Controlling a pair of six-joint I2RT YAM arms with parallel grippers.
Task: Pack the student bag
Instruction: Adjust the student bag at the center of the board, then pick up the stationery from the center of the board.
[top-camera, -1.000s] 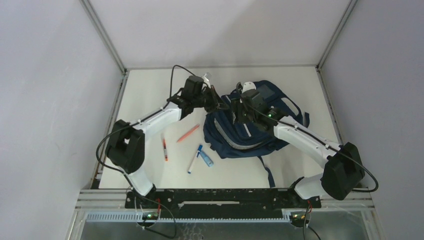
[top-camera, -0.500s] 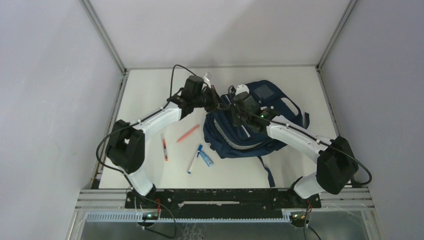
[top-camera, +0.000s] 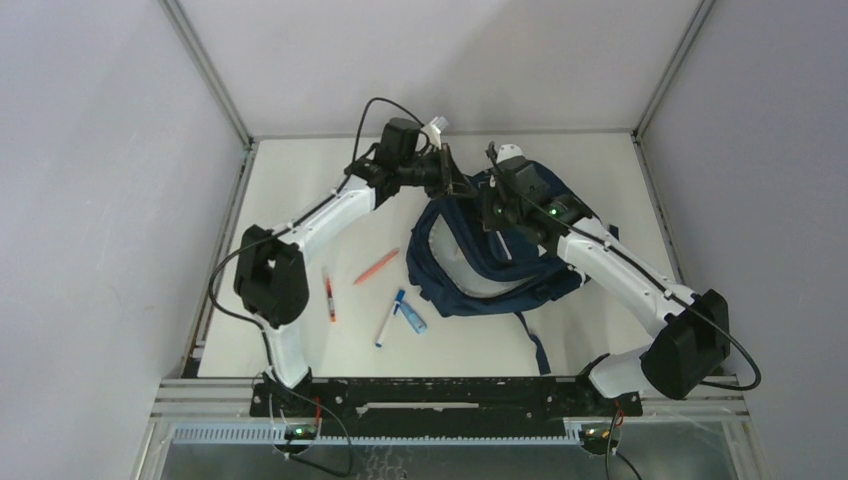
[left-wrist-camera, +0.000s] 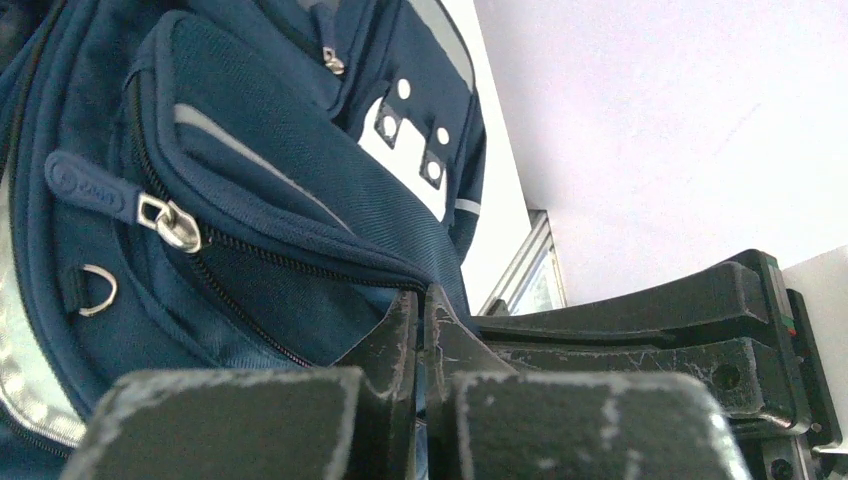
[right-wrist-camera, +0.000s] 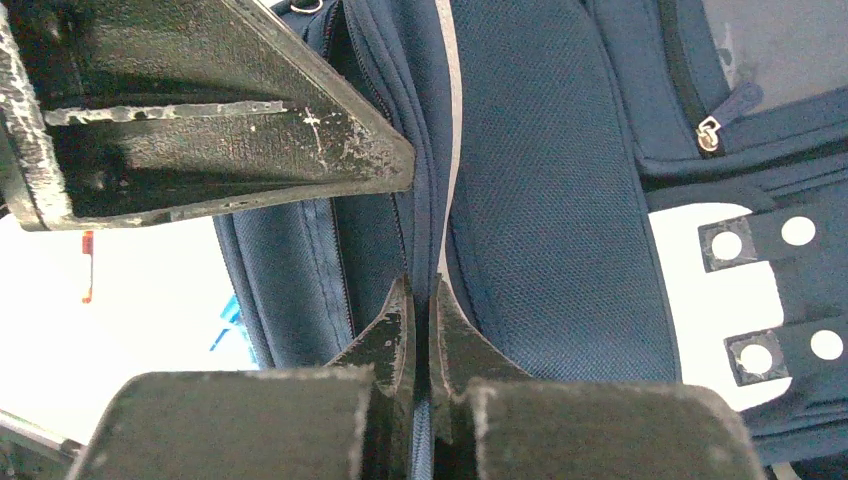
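Where pale grey walls (top-camera: 90, 180) close in three sides of the cream counter (top-camera: 300, 180), the student bag (top-camera: 500, 275) lies right of centre, toward the far edge, its mouth open. The left pincer (top-camera: 460, 186) is clenched on fabric at the bag's far rim. The right pincer (top-camera: 492, 205), just beside it, is clamped on a seam there. Left of the bag, on bare counter, lie an orange pen (top-camera: 376, 267), a red-tipped marker (top-camera: 328, 297) and a blue pen (top-camera: 390, 317).

White-shelled arms (top-camera: 330, 212), black joints (top-camera: 270, 285), looping black cables (top-camera: 372, 108), green lights (top-camera: 553, 211), scuffed black tool fingers (right-wrist-camera: 392, 330).
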